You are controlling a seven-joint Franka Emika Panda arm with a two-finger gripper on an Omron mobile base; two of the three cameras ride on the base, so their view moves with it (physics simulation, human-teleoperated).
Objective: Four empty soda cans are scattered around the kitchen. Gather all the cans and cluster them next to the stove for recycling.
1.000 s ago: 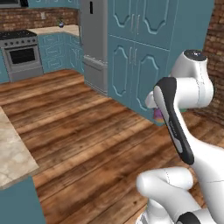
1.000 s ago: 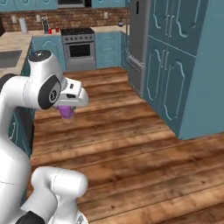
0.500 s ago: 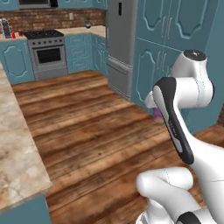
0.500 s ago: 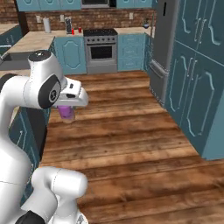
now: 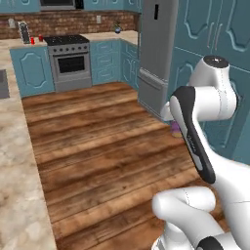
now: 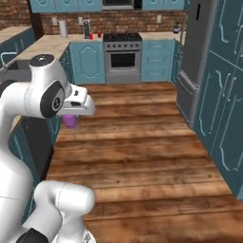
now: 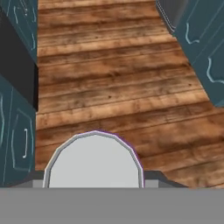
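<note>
Pincer [image 6: 71, 119] grips the purple soda can [image 6: 70, 121], carried above the wood floor [image 6: 142, 156] near the robot: the carrying step. Next, I judge, it must cross to the far stove [image 6: 123, 56] and set the can on the tabletop [image 6: 52, 43] beside it, where red cans [image 6: 98, 34] stand.

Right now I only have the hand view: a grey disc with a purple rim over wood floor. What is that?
Observer: A purple can in the gripper, seen end-on.
Operator: Where is the stove?
Observer: Ahead against the back wall, the stove between blue cabinets.
Operator: Any cans there already?
Observer: Two small red ones stand on the counter left of it.
</note>
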